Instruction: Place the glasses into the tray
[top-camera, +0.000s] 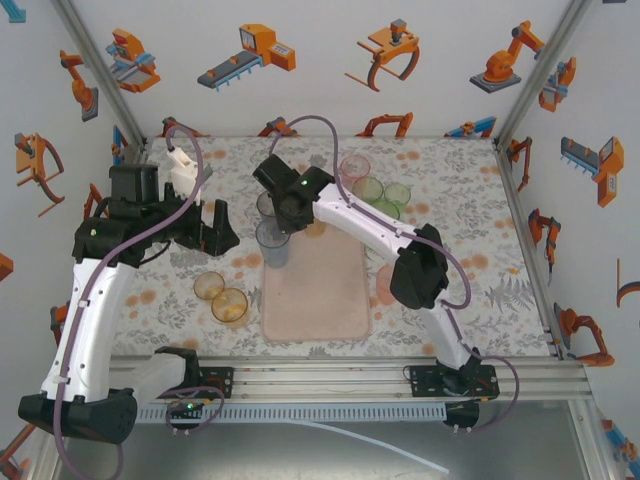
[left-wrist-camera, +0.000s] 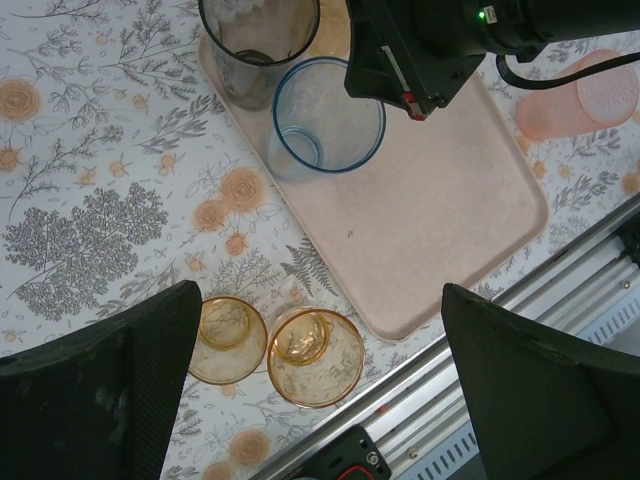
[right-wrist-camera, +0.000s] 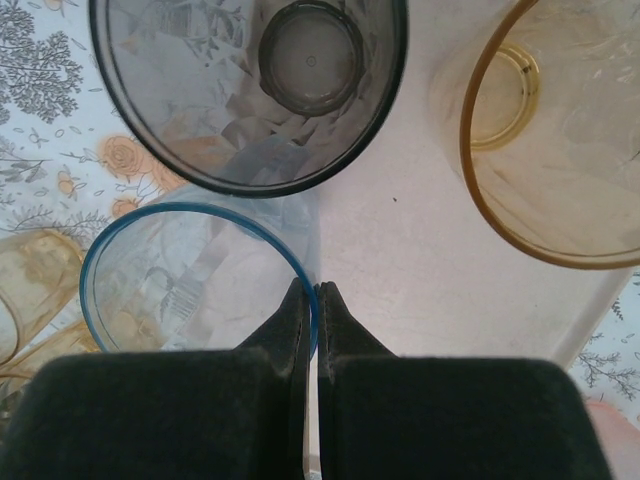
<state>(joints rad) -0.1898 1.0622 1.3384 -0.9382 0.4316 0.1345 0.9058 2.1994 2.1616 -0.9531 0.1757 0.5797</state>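
Floral tablecloth (top-camera: 480, 200) everywhere. Right claw (right-wrist-camera: 311, 295) is pinched tight on the pale blue glass (right-wrist-camera: 180, 290) rim, right at the pink tray (right-wrist-camera: 420, 250) edge. Grey glass (right-wrist-camera: 250, 90) sits just past its tips. Left claw (left-wrist-camera: 320, 290) gapes wide over two amber glasses (left-wrist-camera: 315, 357) beside the tray.

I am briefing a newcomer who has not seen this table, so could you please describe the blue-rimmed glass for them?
Find the pale-pink tray mid-table and look to its far left corner, where glasses stand together. The pale blue glass stands just nearer the arm bases than the smoky grey glass; it alone has a blue rim, pinched between the fingers of the right gripper.
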